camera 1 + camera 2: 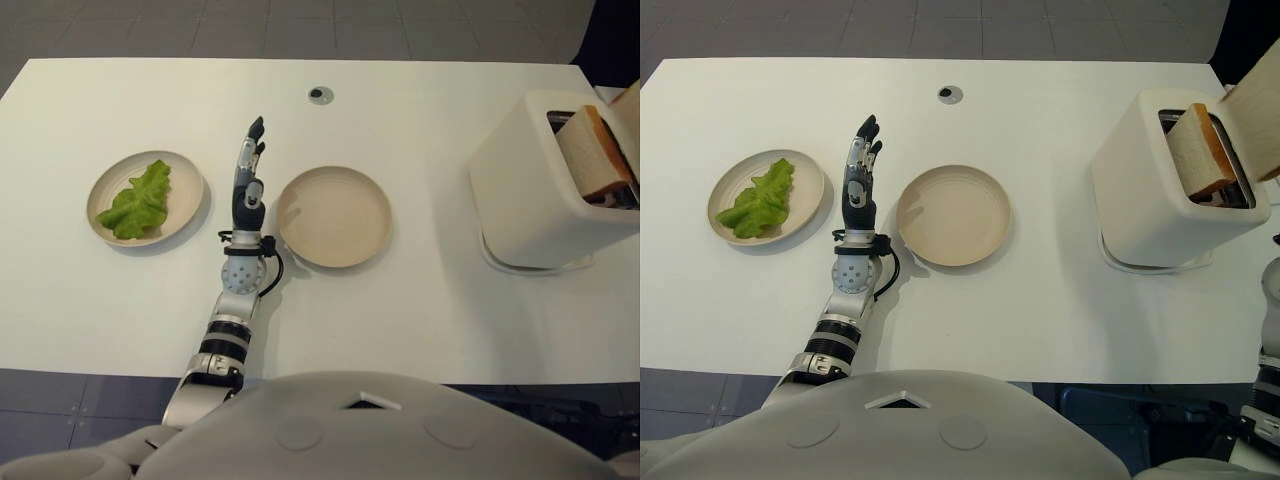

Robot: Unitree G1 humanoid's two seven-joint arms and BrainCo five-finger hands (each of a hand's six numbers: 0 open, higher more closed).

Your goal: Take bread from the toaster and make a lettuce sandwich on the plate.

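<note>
Our left hand (858, 170) is held upright above the table (1040, 320), fingers extended and holding nothing, between the lettuce (757, 200) on its dish (808, 172) and the empty plate (953, 215). The bread (1198, 150) stands tilted in the toaster (1150, 200). Risk: an angled pull may jam the slice in the slot and drag the toaster.

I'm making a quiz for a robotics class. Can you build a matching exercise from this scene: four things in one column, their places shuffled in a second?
Things
1. green lettuce leaf
2. tan slice of bread
3. robot's left hand
4. empty round beige plate

Places
A. standing in the white boxy toaster
B. between the two plates
C. middle of the white table
D. on the left beige plate

Pairs: 1-D, 2-A, 3-B, 4-C
</note>
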